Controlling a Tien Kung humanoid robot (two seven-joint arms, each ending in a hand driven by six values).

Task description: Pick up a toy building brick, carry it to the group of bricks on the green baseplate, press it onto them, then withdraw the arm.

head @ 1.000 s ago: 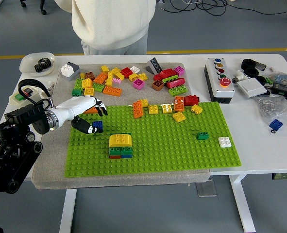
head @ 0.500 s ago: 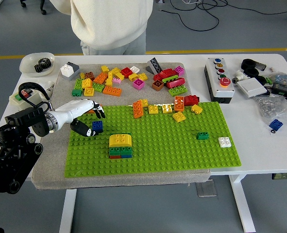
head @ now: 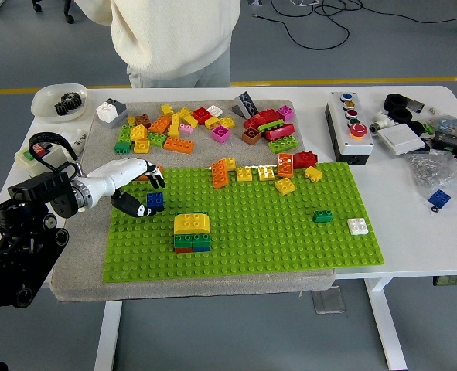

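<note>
A small blue brick (head: 156, 202) sits on the green baseplate (head: 290, 239) near its left edge. My left hand (head: 150, 195) reaches in from the left, its white fingers (head: 155, 177) arched just behind the brick and its dark thumb (head: 138, 208) low at the brick's left. The fingers are spread and do not close on the brick. To the lower right stands the brick group (head: 191, 232), a yellow brick on top of green, blue and red ones. My right arm is out of view.
Loose bricks (head: 205, 124) lie in a heap on the grey mat behind the baseplate, with more (head: 263, 170) along its far edge. A green brick (head: 323, 216) and a white brick (head: 358, 226) sit at its right. A person (head: 174, 39) stands at the far side.
My left hand has barely moved. The blue brick has stayed in place on the baseplate.
</note>
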